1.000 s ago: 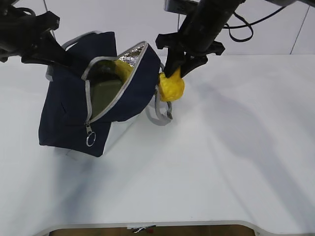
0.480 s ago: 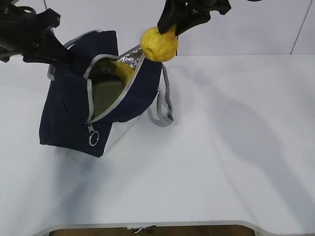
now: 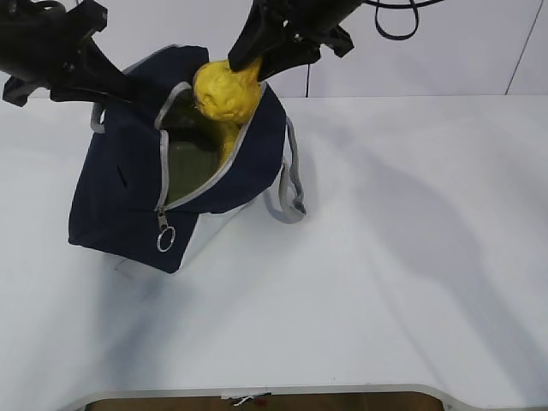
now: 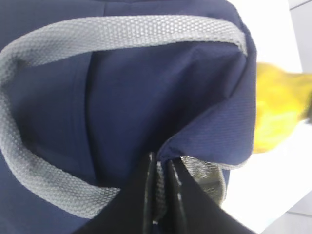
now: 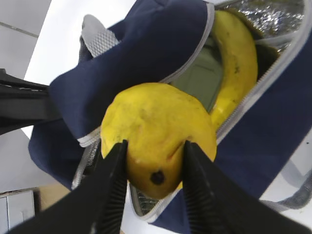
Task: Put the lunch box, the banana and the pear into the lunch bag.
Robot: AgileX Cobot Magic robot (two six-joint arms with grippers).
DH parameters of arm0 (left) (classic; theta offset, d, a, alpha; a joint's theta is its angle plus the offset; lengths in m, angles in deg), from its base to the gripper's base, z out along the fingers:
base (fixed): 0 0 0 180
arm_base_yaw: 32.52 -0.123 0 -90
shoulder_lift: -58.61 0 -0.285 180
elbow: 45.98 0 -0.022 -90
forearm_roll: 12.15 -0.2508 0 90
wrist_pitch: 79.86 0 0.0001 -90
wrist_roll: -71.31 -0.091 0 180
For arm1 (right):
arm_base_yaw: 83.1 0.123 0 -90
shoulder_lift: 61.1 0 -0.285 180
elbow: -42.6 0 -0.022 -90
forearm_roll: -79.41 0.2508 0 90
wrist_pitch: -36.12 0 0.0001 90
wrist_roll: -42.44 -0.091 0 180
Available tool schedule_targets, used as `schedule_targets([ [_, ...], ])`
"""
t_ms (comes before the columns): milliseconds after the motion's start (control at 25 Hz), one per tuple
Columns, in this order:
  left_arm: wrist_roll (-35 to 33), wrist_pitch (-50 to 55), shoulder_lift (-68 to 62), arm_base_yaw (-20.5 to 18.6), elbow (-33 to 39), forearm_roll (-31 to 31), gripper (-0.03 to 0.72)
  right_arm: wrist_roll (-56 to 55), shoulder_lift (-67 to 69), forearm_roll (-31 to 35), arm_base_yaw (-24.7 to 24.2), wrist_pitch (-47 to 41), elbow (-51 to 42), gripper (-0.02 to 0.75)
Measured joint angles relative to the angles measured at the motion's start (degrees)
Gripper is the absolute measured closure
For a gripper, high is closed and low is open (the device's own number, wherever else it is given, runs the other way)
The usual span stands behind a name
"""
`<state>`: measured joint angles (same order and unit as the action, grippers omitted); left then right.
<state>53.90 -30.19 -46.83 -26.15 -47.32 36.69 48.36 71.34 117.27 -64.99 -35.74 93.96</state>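
My right gripper angles down over the open lunch bag, pinching the pear (yellow, speckled) above the banana; left gripper clamps the bag's edge.

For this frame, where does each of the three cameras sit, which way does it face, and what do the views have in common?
Exterior view: in front of the table, raised, slanting down at the lunch bag; both arms show, the right gripper holding the pear.
Left wrist view: close against the bag's navy fabric and grey handle; the left gripper pinches the opening's edge.
Right wrist view: above the open bag, looking down past its fingers at the pear, banana inside.
Shared: all three show bag and pear.
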Motion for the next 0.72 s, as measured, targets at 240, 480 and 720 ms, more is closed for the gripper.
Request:
schedule_targets([
  [240,0.00,0.00,0.00,-0.04,0.00,3.84,0.673,0.22,2.72,0.12,1.86,0.11,0.00,0.433],
  [480,0.00,0.44,0.00,-0.04,0.00,4.66,0.673,0.26,3.28,0.43,3.49,0.23,0.00,0.274],
  [720,0.00,0.55,0.00,-0.04,0.00,4.66,0.673,0.26,3.16,-5.99,2.99,0.32,0.00,0.209],
])
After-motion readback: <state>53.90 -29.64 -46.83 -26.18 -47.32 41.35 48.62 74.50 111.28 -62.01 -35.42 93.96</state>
